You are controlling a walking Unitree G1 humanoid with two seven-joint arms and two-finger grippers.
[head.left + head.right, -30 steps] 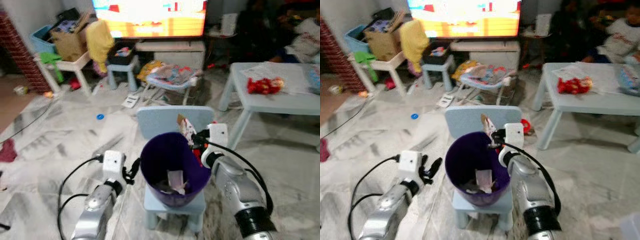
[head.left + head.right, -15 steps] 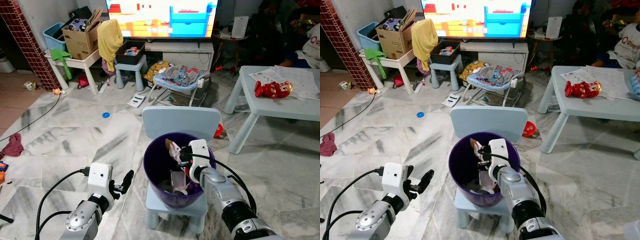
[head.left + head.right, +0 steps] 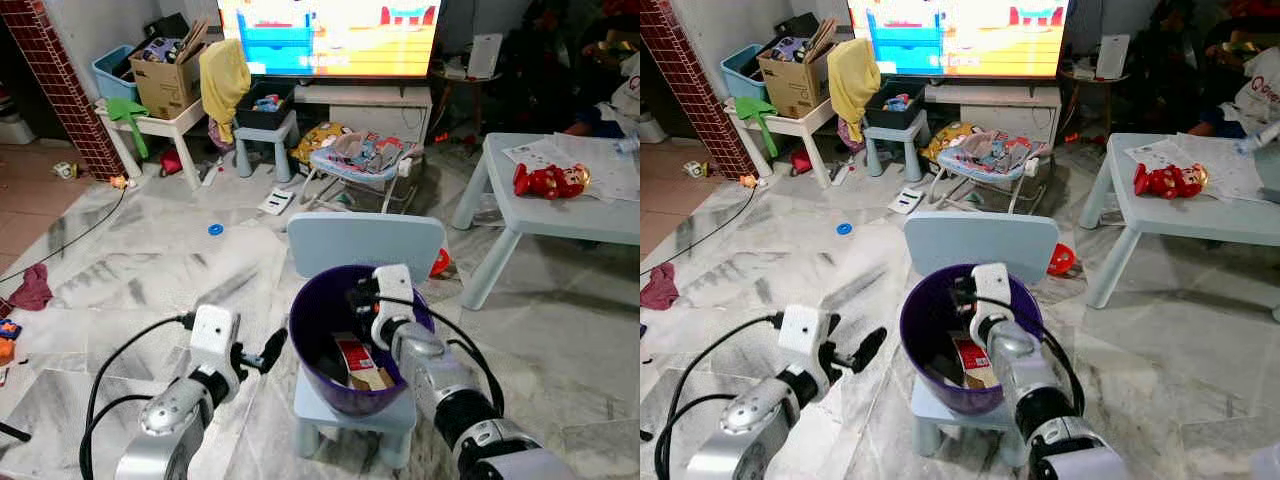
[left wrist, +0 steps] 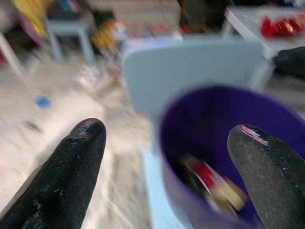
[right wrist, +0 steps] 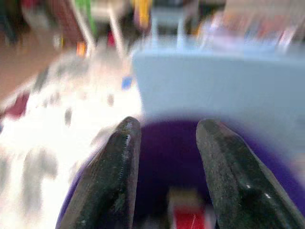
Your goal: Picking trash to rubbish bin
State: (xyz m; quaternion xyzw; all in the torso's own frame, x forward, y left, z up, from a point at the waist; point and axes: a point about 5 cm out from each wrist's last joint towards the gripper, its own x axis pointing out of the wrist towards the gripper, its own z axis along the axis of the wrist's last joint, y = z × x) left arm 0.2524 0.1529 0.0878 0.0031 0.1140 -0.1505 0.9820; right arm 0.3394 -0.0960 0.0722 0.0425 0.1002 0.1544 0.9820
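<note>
A purple rubbish bin (image 3: 340, 330) stood on the seat of a small pale blue chair (image 3: 365, 243), with the chair's back just behind the bin's far rim. Inside the bin, at the bottom, lay a red and white wrapper (image 3: 352, 357) beside some crumpled paper trash (image 3: 376, 377). The right gripper (image 5: 164, 169) was above the bin's right rim, pointing into the opening; its two black fingers stood a little apart and held nothing, and the wrapper was below them in the right wrist view. The left gripper (image 3: 268, 350) was outside the bin, just beside its left wall and above the marble floor (image 3: 150, 280); its fingers (image 4: 71, 167) were wide apart and empty, and the bin's rim was between them in the left wrist view. A black cable (image 3: 125, 365) looped from the left arm. On the floor further away lay a blue ring (image 3: 215, 229) and a dark red cloth (image 3: 32, 290). A baby bouncer (image 3: 365, 160) stood in front of the television (image 3: 330, 35). On the pale blue table (image 3: 560, 215) at the right was a red toy (image 3: 548, 180) near some paper sheets (image 3: 580, 160).
</note>
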